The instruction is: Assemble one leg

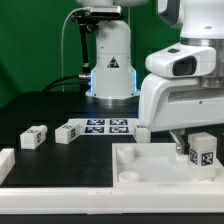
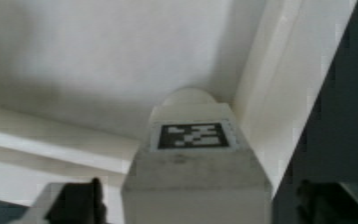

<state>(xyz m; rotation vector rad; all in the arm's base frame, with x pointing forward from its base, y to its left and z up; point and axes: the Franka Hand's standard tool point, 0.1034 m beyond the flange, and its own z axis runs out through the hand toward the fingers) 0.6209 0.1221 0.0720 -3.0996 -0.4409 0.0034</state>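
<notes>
The Franka arm's two-finger gripper [image 1: 196, 148] is positioned low over the large white square panel [image 1: 150, 165] at the exterior view's right. A small stubby white plastic leg with black-and-white square marker tags [image 1: 203, 153] sits directly below the gripper, on or just above the panel surface; contact with the panel cannot be determined.

In the wrist view, the leg [image 2: 197, 150] lies between the two dark fingertips [image 2: 73, 203], tag face toward the camera. The fingers flank the leg closely and are open, not gripping it.

Three further small white tagged blocks rest on the black table [image 1: 50, 110]: one [image 1: 33, 138] toward the exterior view's left, another [image 1: 68, 131] just beside the thin flat white marker board [image 1: 105, 126], and a third at the board's right end, close to the panel. A white raised-edge frame piece [image 1: 8, 165] occupies the near left corner.
</notes>
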